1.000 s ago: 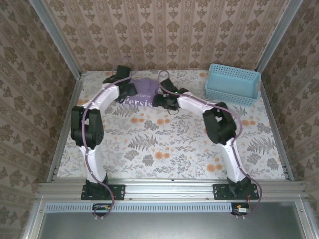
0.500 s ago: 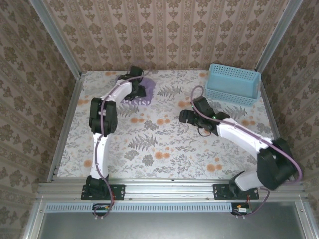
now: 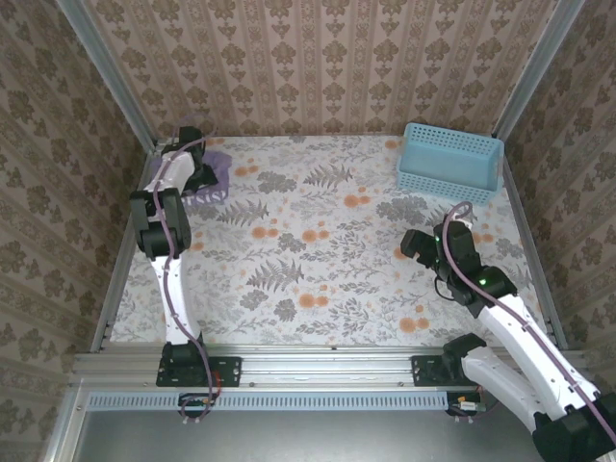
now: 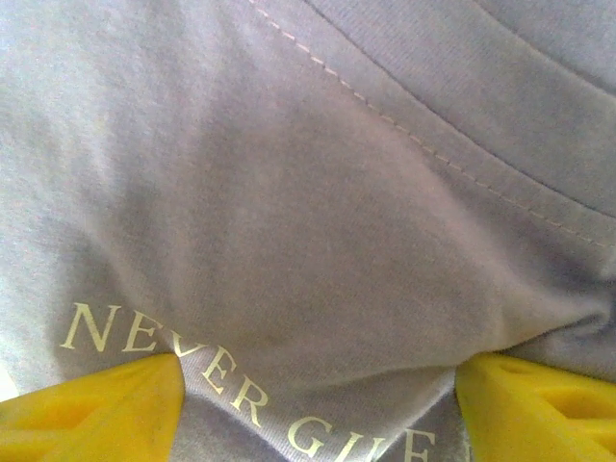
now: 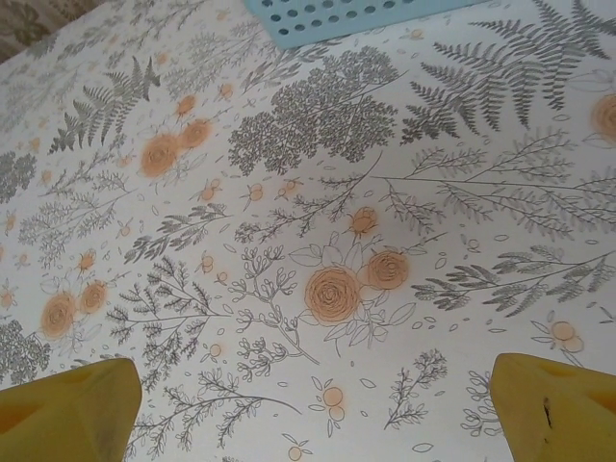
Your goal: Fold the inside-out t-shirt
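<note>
The inside-out t-shirt (image 3: 219,166) is a small lavender bundle in the table's back left corner. My left gripper (image 3: 199,171) is down on it, at the shirt's middle. In the left wrist view the t-shirt (image 4: 308,192) lies right under the camera, with a stitched seam and white lettering. A fold of the cloth runs between the yellow fingertips (image 4: 106,404) of the left gripper (image 4: 318,390), which stand wide apart and open. My right gripper (image 3: 414,243) hangs open over the bare floral tablecloth on the right side, far from the shirt, with nothing between its yellow fingertips (image 5: 67,404).
A blue basket (image 3: 450,162) stands at the back right, and its edge shows at the top of the right wrist view (image 5: 327,14). Patterned walls close in the table at the back and on both sides, and the left wall is right beside the shirt.
The left gripper swept from the back middle to the back left corner, and the shirt went with it as a smaller bundle. The right arm pulled back to the right and its jaws widened.
</note>
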Controlling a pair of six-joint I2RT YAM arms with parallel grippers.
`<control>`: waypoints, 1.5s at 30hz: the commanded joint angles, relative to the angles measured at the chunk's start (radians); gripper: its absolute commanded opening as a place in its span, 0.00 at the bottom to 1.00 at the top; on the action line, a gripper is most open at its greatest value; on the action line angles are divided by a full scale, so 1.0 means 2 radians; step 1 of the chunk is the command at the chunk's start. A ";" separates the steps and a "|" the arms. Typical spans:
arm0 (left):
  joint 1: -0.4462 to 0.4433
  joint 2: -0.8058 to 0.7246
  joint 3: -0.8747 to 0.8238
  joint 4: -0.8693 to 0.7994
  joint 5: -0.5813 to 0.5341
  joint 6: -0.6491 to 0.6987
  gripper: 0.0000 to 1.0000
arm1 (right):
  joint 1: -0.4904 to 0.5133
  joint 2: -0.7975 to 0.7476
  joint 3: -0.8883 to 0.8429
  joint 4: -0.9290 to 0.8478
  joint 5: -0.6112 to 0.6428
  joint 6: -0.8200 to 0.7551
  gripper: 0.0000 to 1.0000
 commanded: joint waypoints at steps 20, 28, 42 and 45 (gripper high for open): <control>-0.074 -0.485 -0.459 0.216 -0.100 0.040 1.00 | -0.044 0.071 -0.007 0.186 0.158 -0.158 1.00; -0.065 -0.530 -0.649 0.391 -0.162 0.103 1.00 | -0.109 0.195 -0.079 0.367 0.118 -0.229 1.00; -0.044 -0.497 -0.808 0.741 0.061 0.247 1.00 | -0.159 0.260 -0.163 0.638 -0.022 -0.277 1.00; -0.032 -0.457 -0.850 0.858 0.079 0.247 1.00 | -0.170 0.261 -0.176 0.670 -0.052 -0.273 1.00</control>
